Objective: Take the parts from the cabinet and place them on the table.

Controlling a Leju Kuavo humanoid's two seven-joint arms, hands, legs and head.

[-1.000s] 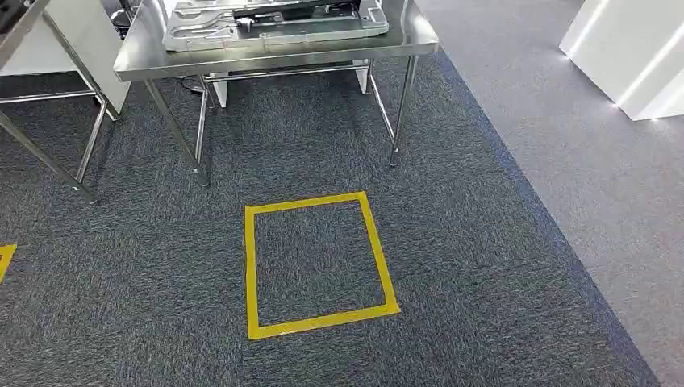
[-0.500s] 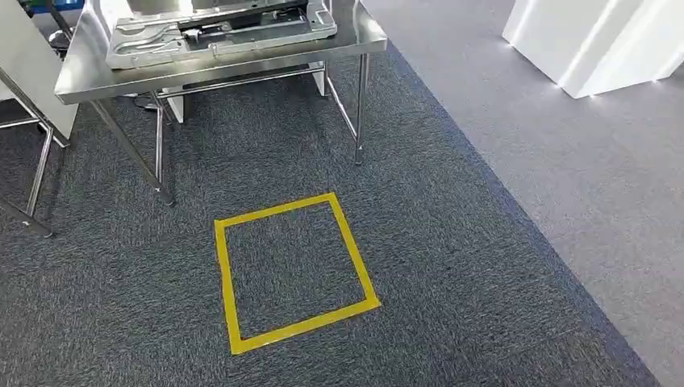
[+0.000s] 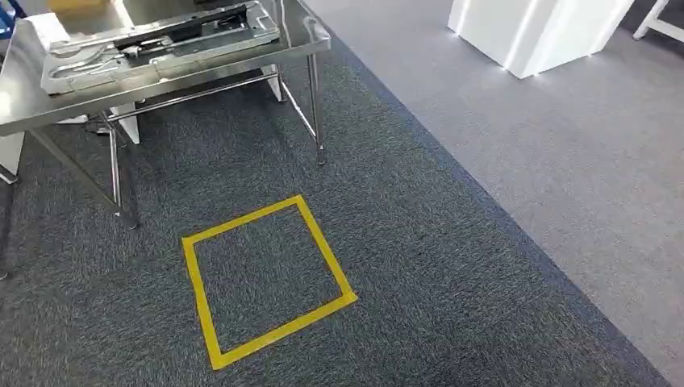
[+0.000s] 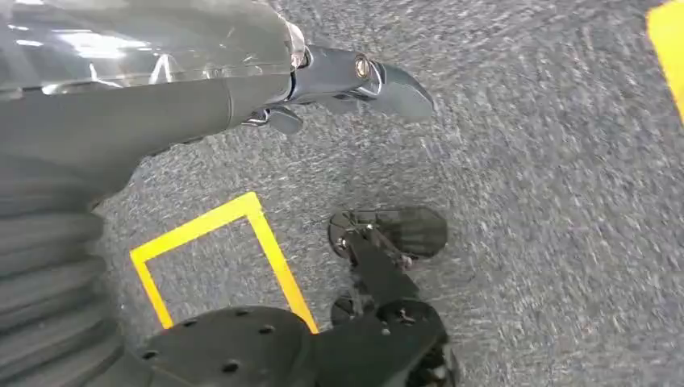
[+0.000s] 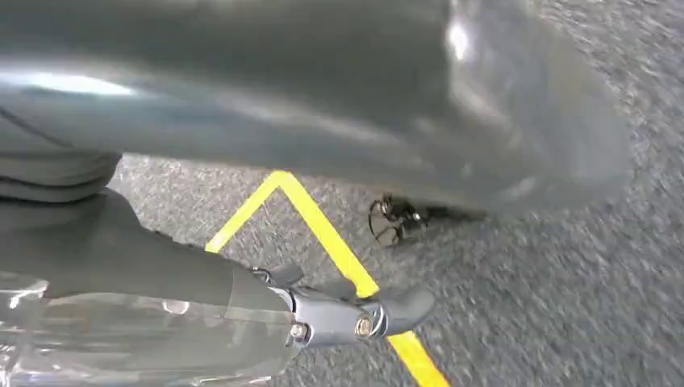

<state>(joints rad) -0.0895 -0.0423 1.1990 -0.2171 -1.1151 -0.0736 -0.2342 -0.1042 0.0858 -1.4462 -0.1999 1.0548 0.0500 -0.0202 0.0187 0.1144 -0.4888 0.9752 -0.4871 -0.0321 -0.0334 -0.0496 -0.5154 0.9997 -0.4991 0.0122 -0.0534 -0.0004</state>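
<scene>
Flat metal parts (image 3: 157, 44) on steel counter (image 3: 306, 44): probably rigid, heavy, sharp-edged; grip at long rim. Left hand (image 4: 355, 81), right hand (image 5: 355, 314) empty; finger spread cannot be judged.

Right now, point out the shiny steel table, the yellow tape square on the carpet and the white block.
Shiny steel table (image 3: 24, 101): head view, bare top.
Yellow tape square (image 3: 321, 244): head view, right strip.
White block (image 3: 516, 28): head view, front face.
</scene>
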